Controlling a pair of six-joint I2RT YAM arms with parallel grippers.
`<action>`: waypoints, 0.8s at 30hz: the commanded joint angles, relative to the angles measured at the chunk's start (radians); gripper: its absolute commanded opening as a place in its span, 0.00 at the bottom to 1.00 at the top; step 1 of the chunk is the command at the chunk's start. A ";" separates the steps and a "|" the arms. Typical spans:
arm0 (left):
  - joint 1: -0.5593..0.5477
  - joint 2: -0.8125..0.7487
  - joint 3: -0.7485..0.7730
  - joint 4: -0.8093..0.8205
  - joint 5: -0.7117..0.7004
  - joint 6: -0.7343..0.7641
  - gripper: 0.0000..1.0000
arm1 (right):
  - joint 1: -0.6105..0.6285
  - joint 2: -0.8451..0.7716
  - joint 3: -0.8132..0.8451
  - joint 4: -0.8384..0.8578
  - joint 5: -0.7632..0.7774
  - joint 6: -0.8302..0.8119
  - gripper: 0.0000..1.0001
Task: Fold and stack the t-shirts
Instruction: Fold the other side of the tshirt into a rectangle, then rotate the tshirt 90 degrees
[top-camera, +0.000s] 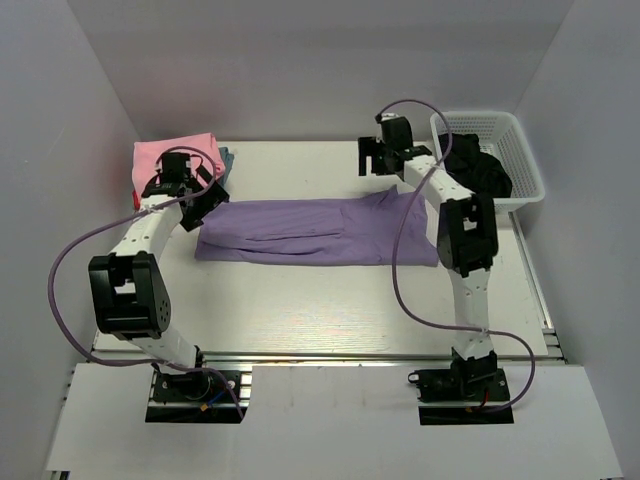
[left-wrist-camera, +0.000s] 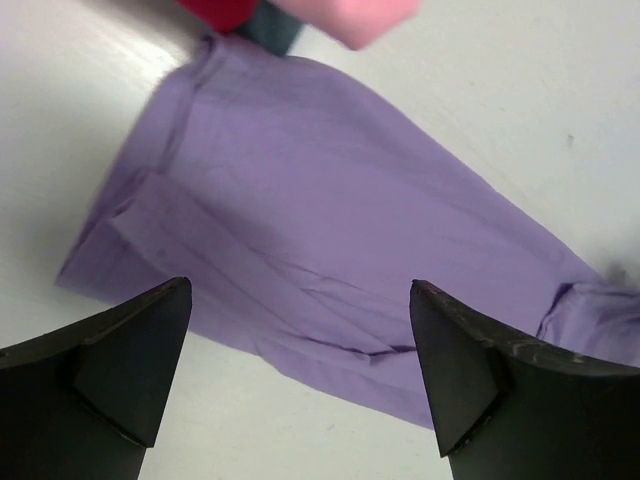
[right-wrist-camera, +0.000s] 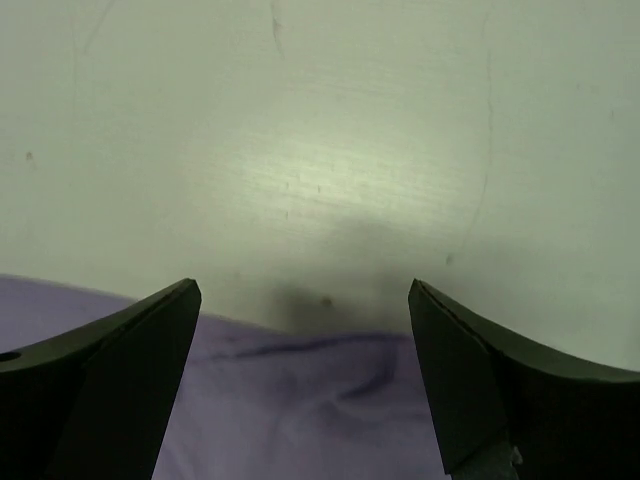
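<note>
A lavender-purple t-shirt (top-camera: 315, 230) lies flat and partly folded across the middle of the table. In the left wrist view it (left-wrist-camera: 330, 210) fills the centre, and in the right wrist view its edge (right-wrist-camera: 300, 410) shows at the bottom. My left gripper (top-camera: 205, 198) hovers over the shirt's left end, open and empty (left-wrist-camera: 300, 288). My right gripper (top-camera: 380, 160) hovers just beyond the shirt's far right corner, open and empty (right-wrist-camera: 303, 286). A stack of folded t-shirts sits at the back left: pink (top-camera: 172, 152) on top, grey-blue (top-camera: 227, 158) and red (top-camera: 135, 200) edges under it.
A white lattice basket (top-camera: 520, 150) with dark clothes (top-camera: 480, 170) stands at the back right, beside the right arm. The folded stack's edges show at the top of the left wrist view (left-wrist-camera: 350, 15). White walls enclose the table on three sides.
</note>
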 joint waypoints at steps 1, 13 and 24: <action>-0.038 -0.019 0.019 0.091 0.094 0.059 1.00 | 0.000 -0.211 -0.231 0.058 -0.057 0.008 0.90; -0.167 0.305 0.116 0.081 0.157 0.142 1.00 | -0.003 -0.629 -0.951 0.175 -0.224 0.162 0.90; -0.268 0.096 -0.319 -0.120 0.140 0.131 1.00 | -0.043 -0.256 -0.665 0.127 -0.311 0.258 0.90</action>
